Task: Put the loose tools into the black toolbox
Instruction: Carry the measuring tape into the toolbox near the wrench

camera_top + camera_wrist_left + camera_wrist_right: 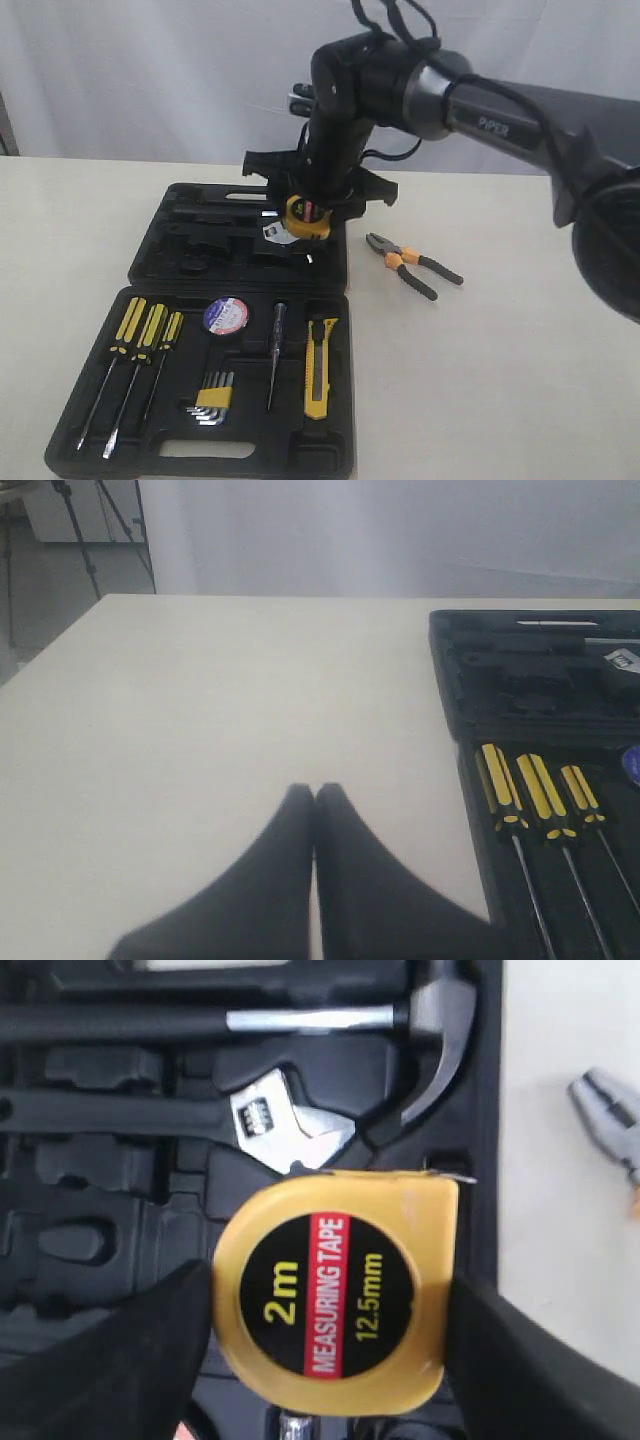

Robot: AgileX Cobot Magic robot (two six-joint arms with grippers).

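Nearest, the black toolbox (pixel 250 466) is lying open, its front half cradling three screwdrivers (pixel 140 345), bundled hex keys (pixel 212 398), the dark tape roll (pixel 225 316) and the utility knife (pixel 320 370), while off its screwdriver side the left gripper (pixel 315 792) is pointing across bare table (pixel 200 700) with fingers pressed together. Farther back, the right gripper (pixel 328 1295) is pinching the yellow tape measure (pixel 340 1250) by its sides above the rear half, over a wrench (pixel 285 1125) and hammer (pixel 440 1030) sitting in recesses. Pliers (pixel 412 263) are lying on the table right of that half, apart from it.
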